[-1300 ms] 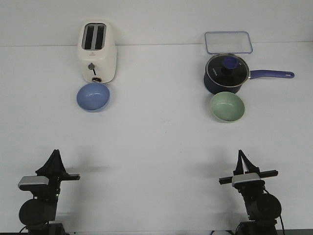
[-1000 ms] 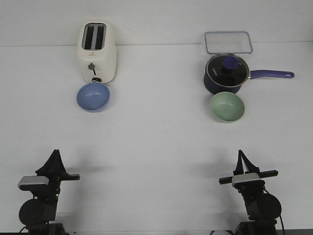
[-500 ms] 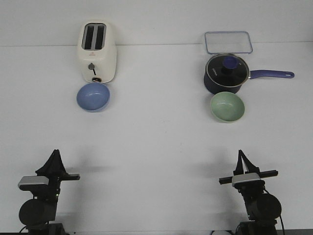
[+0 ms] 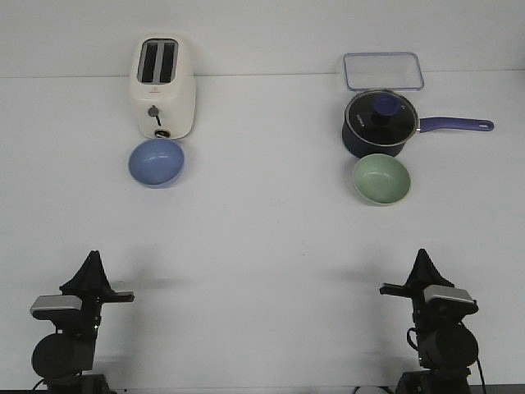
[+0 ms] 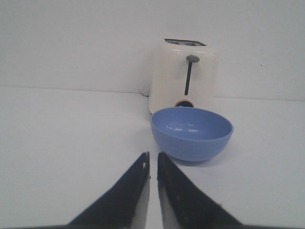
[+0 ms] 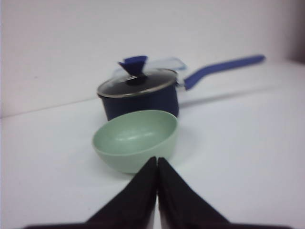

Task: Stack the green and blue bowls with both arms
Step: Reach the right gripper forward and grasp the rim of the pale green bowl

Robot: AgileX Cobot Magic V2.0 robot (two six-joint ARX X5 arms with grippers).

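Note:
The light blue bowl stands at the far left, just in front of a toaster; in the left wrist view the bowl is ahead of the fingertips and a little to one side. The pale green bowl stands at the far right in front of a saucepan; in the right wrist view it is straight ahead. My left gripper is near the front edge, shut and empty, with a thin slit between the fingers. My right gripper is shut and empty, with its tips touching.
A cream toaster stands behind the blue bowl. A dark navy saucepan with a glass lid and a long handle stands behind the green bowl. A clear rectangular container is at the back right.
My right wrist has turned and shifted a little to the right. The left arm and both bowls have not moved.

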